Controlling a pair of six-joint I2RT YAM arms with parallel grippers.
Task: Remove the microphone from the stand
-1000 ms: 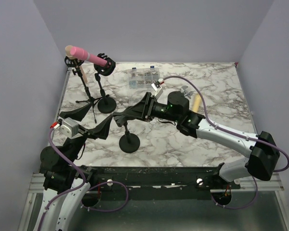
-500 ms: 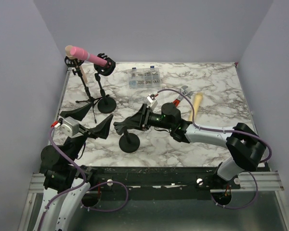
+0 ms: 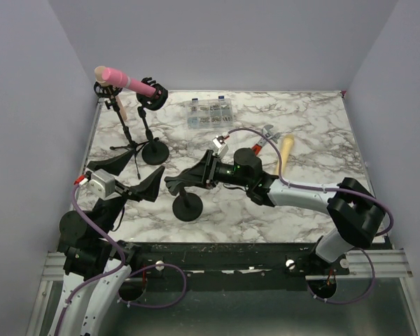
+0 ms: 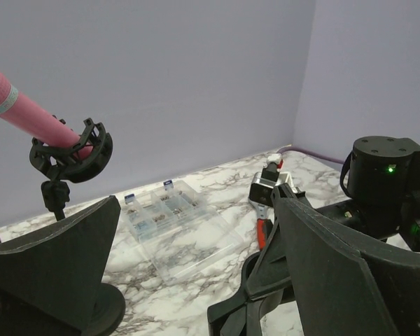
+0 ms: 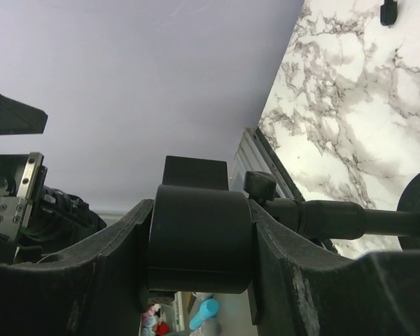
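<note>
1. Right arm has folded in since 1 s ago: the elbow came off the right edge toward the middle and the wrist sits nearer the base rail. Almost no shift in the last 0.5 s. Left arm unchanged.
2. Top view: the right gripper (image 3: 180,180) reaches left, roughly level, at the head of the short stand (image 3: 187,208), a thin black pole on a round disc base. The left gripper (image 3: 141,170) hovers just left of that stand with its 2 wedge-shaped black fingers spread wide, touching nothing. The pink microphone (image 3: 129,82) lies tilted at the rear left, its narrow end in the black shock mount (image 3: 155,95) of a round-base stand (image 3: 154,151), well apart from both grippers. On the marble table (image 3: 315,126) are a clear compartment box (image 3: 208,113) and a red-handled adjustable wrench.
3. Left wrist view: jaws fully released, nothing between them. The pink microphone (image 4: 28,115) is smooth and matte, ringed by the shock mount (image 4: 73,150).
4. Right wrist view: jaws clenched on a smooth black cylinder (image 5: 199,238), 1 finger (image 5: 119,280) on each side. The stand's pole runs right from it. Cannot tell if the cylinder is a mic or a clip.
</note>
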